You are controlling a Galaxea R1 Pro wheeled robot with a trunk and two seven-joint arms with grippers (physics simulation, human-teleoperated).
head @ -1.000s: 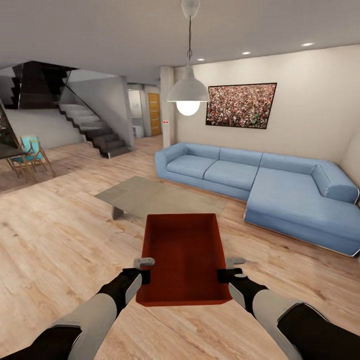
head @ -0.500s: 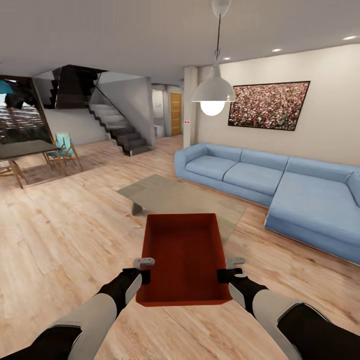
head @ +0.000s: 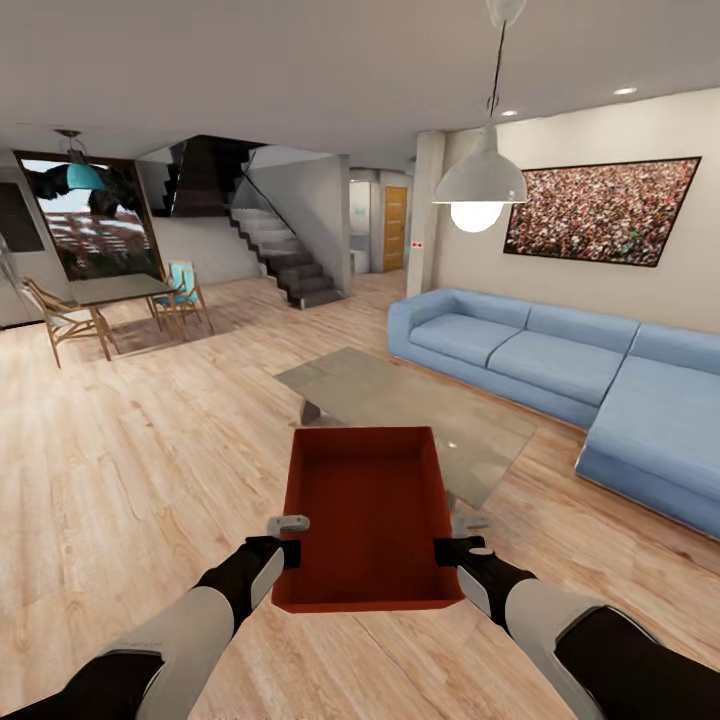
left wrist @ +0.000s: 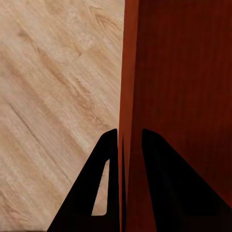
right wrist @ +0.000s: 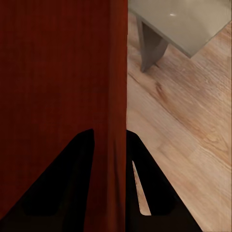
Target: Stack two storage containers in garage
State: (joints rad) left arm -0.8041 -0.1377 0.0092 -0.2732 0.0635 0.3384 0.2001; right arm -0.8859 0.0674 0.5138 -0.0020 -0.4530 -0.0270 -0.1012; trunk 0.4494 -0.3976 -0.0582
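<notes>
The storage container (head: 365,515), an orange-red open-topped bin, was held level in front of the robot above the light wood plank floor (head: 130,470) of the living room, its long axis running straight away from the robot toward the glass-topped coffee table (head: 400,395), with one short wall nearest the robot and the other short wall at the far end. The left claw (head: 288,540) was closed on the container's left long wall near the near corner; in the left wrist view the dark fingers (left wrist: 104,188) stood one on each side of that thin wall (left wrist: 126,96), pressed against it. The right claw (head: 452,540) gripped the opposite long wall in the same manner, and in the right wrist view its fingers (right wrist: 72,183) pinched the wall (right wrist: 116,72) between them, with the grey leg and pale top of the coffee table (right wrist: 179,19) showing past it over the planks. The container's inside was bare. Beyond the table a blue corner sofa (head: 560,375) ran along the right wall under a framed picture (head: 600,210), and a white pendant lamp (head: 480,185) hung lit over the table. Farther off to the left stood a dining table (head: 115,292) with wooden chairs, a dark staircase (head: 285,255) and an orange door (head: 395,228) at the end of a passage.
</notes>
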